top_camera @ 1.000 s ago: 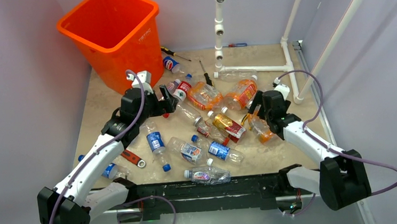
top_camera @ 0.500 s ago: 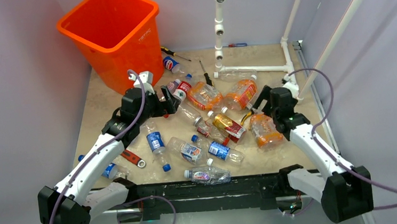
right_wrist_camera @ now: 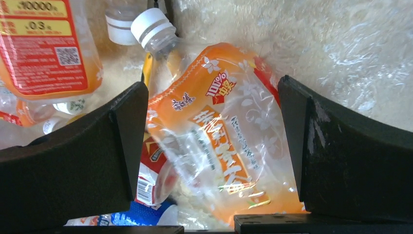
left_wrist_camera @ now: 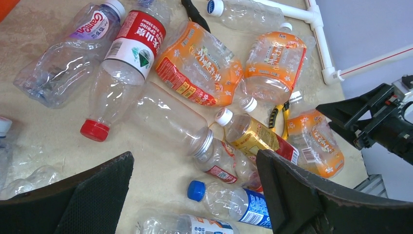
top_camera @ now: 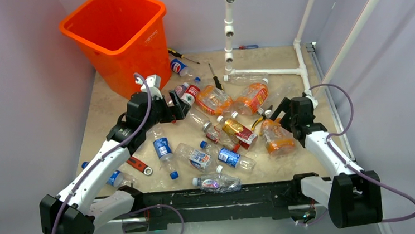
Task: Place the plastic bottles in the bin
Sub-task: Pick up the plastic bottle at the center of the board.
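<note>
Right tool (right_wrist_camera: 213, 85) astride orange bottle (right_wrist_camera: 221, 146)

"SPRING", red-labelled bottle (left_wrist_camera: 131, 48); "100%", orange bottle (right_wrist_camera: 224, 146)

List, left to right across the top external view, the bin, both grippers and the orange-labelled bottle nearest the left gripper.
orange bin → left gripper → orange-labelled bottle → right gripper
</note>
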Available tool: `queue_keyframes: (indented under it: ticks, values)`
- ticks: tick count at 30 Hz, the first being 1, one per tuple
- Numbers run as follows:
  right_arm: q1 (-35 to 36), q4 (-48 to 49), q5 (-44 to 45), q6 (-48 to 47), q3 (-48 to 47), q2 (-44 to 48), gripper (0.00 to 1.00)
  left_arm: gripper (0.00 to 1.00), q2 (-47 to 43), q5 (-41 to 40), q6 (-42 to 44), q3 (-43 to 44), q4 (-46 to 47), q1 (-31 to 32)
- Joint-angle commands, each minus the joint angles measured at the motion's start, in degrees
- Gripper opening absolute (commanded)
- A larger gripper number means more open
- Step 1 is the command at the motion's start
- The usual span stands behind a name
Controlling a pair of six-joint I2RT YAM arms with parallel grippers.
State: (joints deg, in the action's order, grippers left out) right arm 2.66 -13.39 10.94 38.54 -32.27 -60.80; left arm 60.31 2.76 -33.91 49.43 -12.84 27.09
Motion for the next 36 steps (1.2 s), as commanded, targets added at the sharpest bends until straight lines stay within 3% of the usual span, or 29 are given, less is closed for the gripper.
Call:
queue_keyframes:
  ticks: [1,9,16,22,30,36]
  values:
    - [0.07,2.08,-5.01,1.27,2.2,-0.19,0.99,0.97,-1.24,1.53,-1.14,-0.43,2.64,0.15]
    - [1.02,3.26,-9.47,2.37,3.61,1.26,0.99,0.97,-1.01,1.86,-1.46,-0.73,2.9,0.15]
    - [1.04,0.83,0.47,0.04,-2.71,2.31,0.99,0.97,-0.48,2.22,-1.46,-0.7,2.9,0.15]
    - [1.05,1.68,3.82,-4.92,-9.93,-3.96,0.99,0.97,-0.03,2.24,-1.29,-0.64,2.7,0.15]
    - [3.54,6.75,1.02,-11.79,-11.73,-11.05,0.82,0.96,0.46,2.14,-1.3,-0.63,2.67,0.15]
    - [9.53,7.92,1.62,-12.67,-11.75,-15.23,0.82,0.96,1.31,2.81,-1.45,-0.62,2.86,0.15]
